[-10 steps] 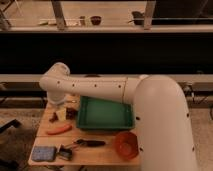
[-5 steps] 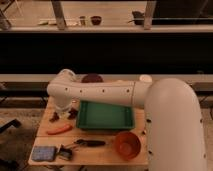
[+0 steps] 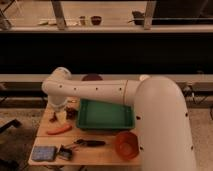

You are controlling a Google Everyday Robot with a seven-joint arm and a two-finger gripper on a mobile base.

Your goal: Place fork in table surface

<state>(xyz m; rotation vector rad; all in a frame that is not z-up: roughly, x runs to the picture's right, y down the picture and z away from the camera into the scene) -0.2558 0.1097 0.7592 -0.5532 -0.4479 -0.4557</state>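
Claw (image 3: 65, 114) low over table surface (image 3: 95, 155) beside tray (image 3: 105, 126), openness unclear, arm barely moved since before

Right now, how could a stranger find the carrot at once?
On the wooden table, look left of the green tray. There, just in front of the gripper, lies the carrot: long, thin and orange, unlike the round orange bowl at the front.

Gripper (image 3: 54, 116) low over table surface (image 3: 86, 156), near carrot (image 3: 59, 129)
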